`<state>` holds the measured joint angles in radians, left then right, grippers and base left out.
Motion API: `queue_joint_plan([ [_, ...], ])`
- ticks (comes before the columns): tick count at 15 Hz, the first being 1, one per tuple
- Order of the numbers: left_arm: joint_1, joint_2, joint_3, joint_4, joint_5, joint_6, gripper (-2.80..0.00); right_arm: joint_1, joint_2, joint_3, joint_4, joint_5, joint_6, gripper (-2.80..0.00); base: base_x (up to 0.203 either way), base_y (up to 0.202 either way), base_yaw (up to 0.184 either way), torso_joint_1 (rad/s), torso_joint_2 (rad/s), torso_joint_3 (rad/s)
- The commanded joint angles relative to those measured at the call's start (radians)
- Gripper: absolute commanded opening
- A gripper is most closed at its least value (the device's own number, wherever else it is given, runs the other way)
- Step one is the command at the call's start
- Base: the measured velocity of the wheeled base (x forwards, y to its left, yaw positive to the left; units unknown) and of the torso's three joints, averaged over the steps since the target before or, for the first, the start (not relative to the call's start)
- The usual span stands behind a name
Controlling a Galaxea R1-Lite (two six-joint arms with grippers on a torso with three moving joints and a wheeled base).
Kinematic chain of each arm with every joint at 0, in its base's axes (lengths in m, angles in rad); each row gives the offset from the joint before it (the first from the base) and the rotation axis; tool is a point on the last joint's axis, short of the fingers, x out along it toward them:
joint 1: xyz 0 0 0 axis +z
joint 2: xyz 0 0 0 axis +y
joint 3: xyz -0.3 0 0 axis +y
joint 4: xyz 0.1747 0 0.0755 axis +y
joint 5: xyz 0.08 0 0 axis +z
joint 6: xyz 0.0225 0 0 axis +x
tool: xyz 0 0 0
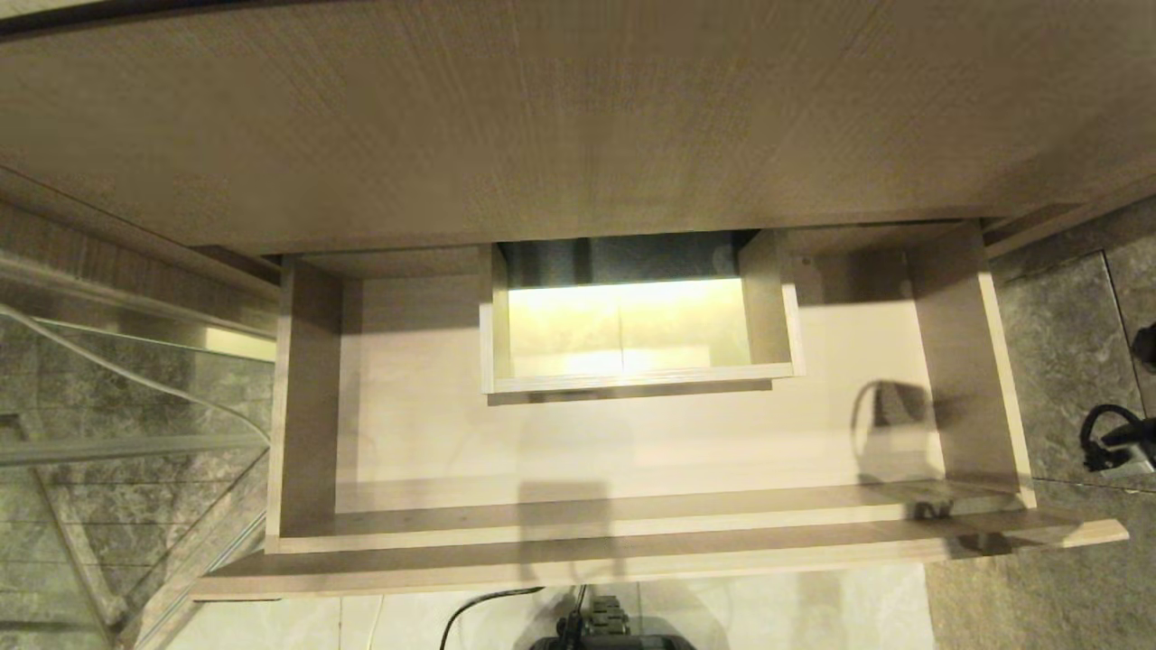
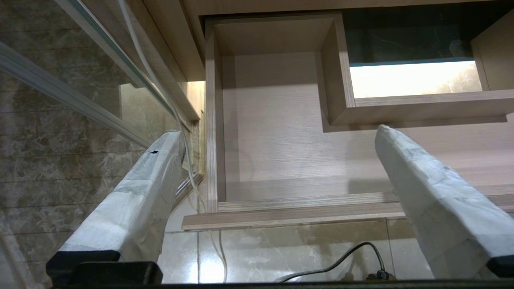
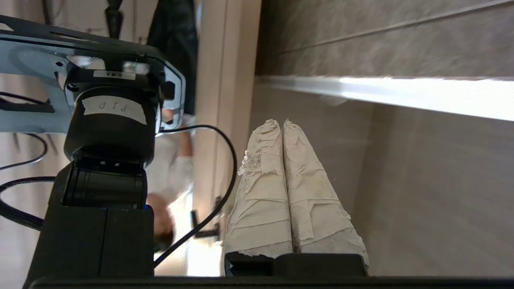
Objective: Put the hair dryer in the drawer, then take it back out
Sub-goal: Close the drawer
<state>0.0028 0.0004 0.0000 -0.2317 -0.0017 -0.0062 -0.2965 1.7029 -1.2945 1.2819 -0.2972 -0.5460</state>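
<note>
- Your left gripper [image 2: 277, 132] hangs with its two taped fingers [image 2: 148, 188] spread wide apart and nothing between them.
- Straight ahead of that left gripper, beyond its fingertips, lies the drawer [image 1: 307, 397], pulled out from under the wood-grain countertop [image 1: 578, 117].
- The drawer's pale floor is bare as far as you can see in the head and left wrist views; the hair dryer cannot be found in any view.
- The boxed cut-out [image 1: 641, 316] sits at the drawer's back, further from the left gripper than the flat front board, with bright light showing through it.
- A black cable [image 2: 345, 261] lies on the tiled floor nearer to the left gripper than the drawer front.
- Your right gripper [image 3: 283, 126] has its two taped fingers [image 3: 261, 192] pressed flat together, holding nothing.
- Beside the right gripper is a black cylindrical robot joint [image 3: 108, 124] bearing a paper label, with a black wire looping from it past the fingers.
- Beyond the right gripper's tips runs a grey tiled wall [image 3: 401, 40] with a bright strip across it.
</note>
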Motion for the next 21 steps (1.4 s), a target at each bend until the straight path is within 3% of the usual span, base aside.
queue_joint_plan([
  [1,0.000,0.000,0.040,-0.001,0.000,-0.001,0.00,-0.034,0.059,0.003,0.004,-0.002,0.003,-2.80,0.000,0.000,0.000,0.000,0.00,0.000],
  [13,0.000,0.000,0.040,-0.001,0.000,-0.001,0.00,-0.090,0.334,0.003,-0.479,0.047,0.014,-2.80,0.000,0.000,0.000,0.000,0.00,0.000],
  [21,0.000,0.000,0.040,-0.001,0.000,-0.001,0.00,-0.100,0.354,-0.027,-0.514,0.050,-0.005,-2.80,0.000,0.000,0.000,0.000,0.00,0.000],
])
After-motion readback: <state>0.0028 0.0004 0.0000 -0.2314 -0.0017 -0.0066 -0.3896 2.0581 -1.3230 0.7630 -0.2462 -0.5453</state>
